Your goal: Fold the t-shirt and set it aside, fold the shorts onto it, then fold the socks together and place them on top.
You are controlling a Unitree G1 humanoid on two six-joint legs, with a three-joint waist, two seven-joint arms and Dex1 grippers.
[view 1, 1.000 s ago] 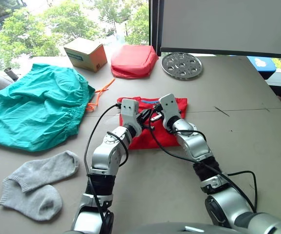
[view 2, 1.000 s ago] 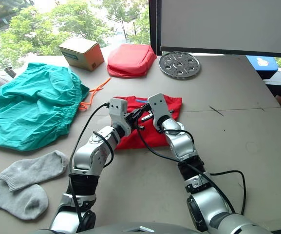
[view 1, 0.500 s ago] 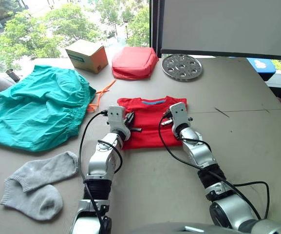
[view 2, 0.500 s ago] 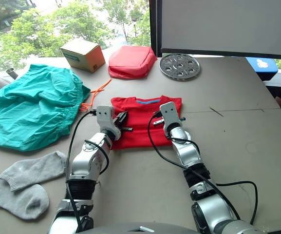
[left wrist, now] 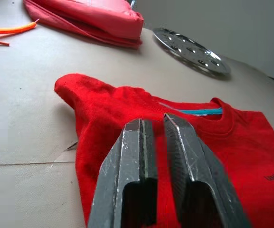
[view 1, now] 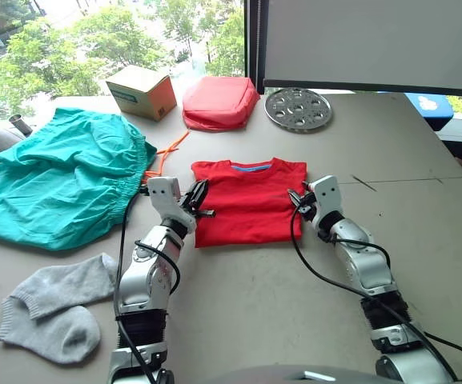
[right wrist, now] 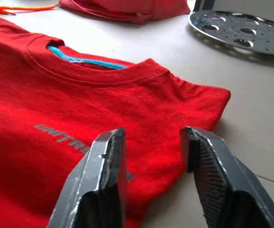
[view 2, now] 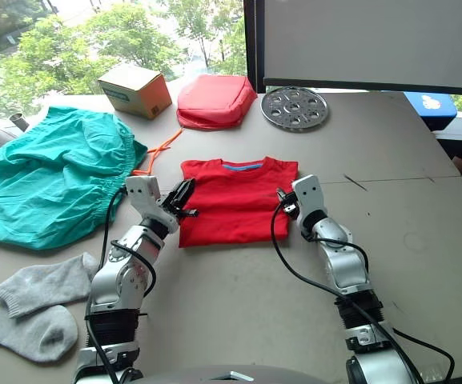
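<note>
1. We are working at a beige table (view 1: 423, 160) set against a window, with trees outside; a cardboard box (view 1: 141, 90), a red padded pouch (view 1: 220, 102) and a perforated metal disc (view 1: 299, 108) are lying along the far edge.
2. At far left, the shorts (view 1: 58, 178) are lying crumpled, with their orange drawstring (view 1: 164, 156) trailing toward the t-shirt. The socks (view 1: 58, 302) are sitting near the front left, overlapping each other.
3. The left gripper (view 1: 198, 200) is hovering at the t-shirt's left edge, its fingers nearly together and gripping nothing, as the left wrist view shows.
4. The t-shirt (view 1: 248, 200) is lying flat at the table's centre, neck toward the window, sleeves appearing tucked under.
5. The right gripper (view 1: 299, 202) is sitting at the right edge, fingers spread apart and empty.
6. Judgement: we are partway through the t-shirt fold. For the next fold we should be pinching both edges at matching heights, lifting evenly, and avoiding dragging the thin fabric, which is likely to bunch.
</note>
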